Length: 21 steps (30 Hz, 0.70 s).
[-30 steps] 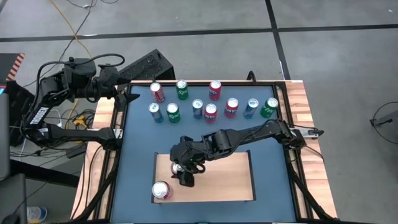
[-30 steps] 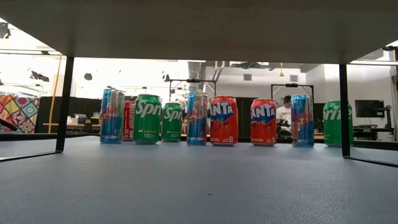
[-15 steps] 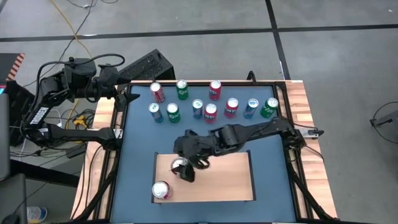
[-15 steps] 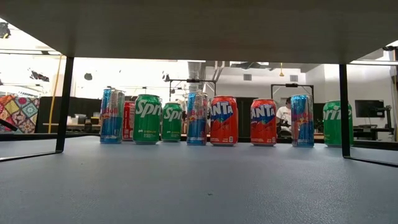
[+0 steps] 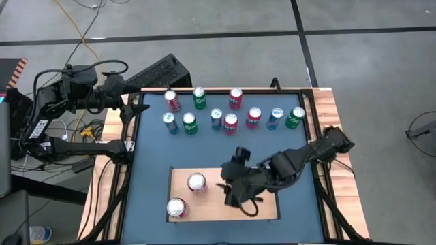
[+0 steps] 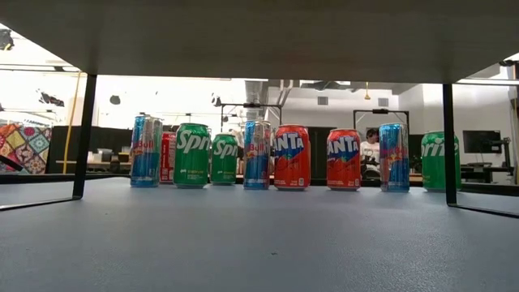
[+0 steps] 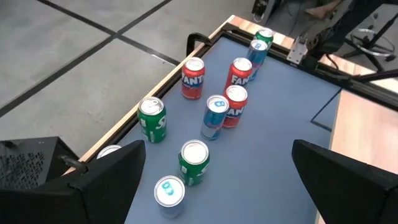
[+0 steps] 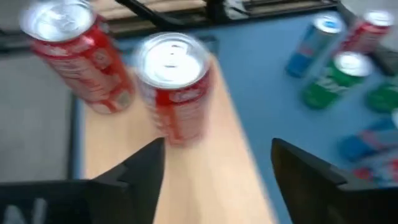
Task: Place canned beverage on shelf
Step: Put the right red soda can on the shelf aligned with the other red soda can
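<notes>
The shelf (image 5: 259,178) is a pale tan board over the blue table's near half. Two red cans stand upright on it: one (image 5: 197,182) near its far left corner, also in the right wrist view (image 8: 174,93), and one (image 5: 176,208) at its near left corner, also in that view (image 8: 78,56). My right gripper (image 5: 227,191) is open and empty over the shelf's middle, to the right of the first can, with its fingers (image 8: 134,177) apart. My left gripper (image 7: 217,186) is open and empty at the table's far left corner (image 5: 133,107).
Several green, red and blue cans stand in two loose rows at the table's far edge (image 5: 231,109), also in the low view (image 6: 292,156). In the low view the shelf's black legs (image 6: 83,134) stand on the blue table top (image 5: 150,156). A wooden frame with black rails (image 5: 330,129) borders the table.
My right gripper has let go of the red can near the shelf's far left corner and has drawn back toward the table's right edge, over the shelf's middle. That can now stands free and upright on the shelf.
</notes>
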Tool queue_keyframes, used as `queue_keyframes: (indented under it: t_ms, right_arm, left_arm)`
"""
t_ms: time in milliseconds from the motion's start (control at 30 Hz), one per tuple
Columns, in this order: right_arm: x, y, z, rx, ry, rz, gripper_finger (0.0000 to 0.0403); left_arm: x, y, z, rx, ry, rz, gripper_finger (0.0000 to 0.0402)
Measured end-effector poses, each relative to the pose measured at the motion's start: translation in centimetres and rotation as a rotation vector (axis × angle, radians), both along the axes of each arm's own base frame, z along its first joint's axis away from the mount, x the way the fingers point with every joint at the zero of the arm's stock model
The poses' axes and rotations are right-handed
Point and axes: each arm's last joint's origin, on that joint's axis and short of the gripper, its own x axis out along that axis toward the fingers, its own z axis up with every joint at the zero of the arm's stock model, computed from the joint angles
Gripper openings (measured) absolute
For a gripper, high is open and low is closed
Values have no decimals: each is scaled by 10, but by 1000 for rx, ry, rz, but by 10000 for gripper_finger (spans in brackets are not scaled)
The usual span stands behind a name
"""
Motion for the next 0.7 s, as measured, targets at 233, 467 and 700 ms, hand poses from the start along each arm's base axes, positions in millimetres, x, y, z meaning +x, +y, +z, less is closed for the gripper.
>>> queue_keyframes:
  t_ms: [233,467,700]
  right_arm:
    - [-21,-12,-49,182,-212,-6,170]
    - [-38,-34,-85,282,-237,-51,80]
    - [-4,-48,-98,255,-241,12,4]
  left_arm:
    - [-8,-5,4,8,-53,-15,391]
    - [-7,-4,7,16,-95,-10,391]
    - [-6,-3,8,20,-100,12,391]
